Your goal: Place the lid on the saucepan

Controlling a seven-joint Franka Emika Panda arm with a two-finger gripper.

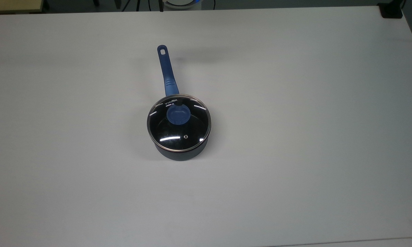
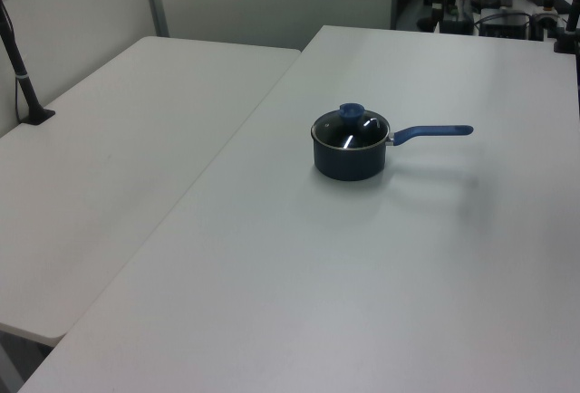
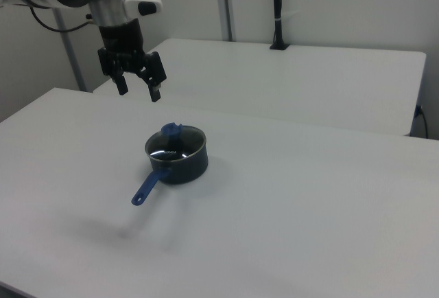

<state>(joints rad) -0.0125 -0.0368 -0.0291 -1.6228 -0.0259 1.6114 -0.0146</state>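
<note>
The glass lid with its blue knob rests level on the rim of the dark saucepan, near the middle of the white table. The pan's long blue handle points toward the top view's upper edge. In the left view the lid covers the saucepan. The right view shows the lid sitting on the saucepan, and my gripper hangs open well above and to the right view's left of it, holding nothing.
The saucepan stands on a wide white table. A second white table adjoins it on the left view's left, with a black post clamped at its edge. Dark equipment stands beyond the far end.
</note>
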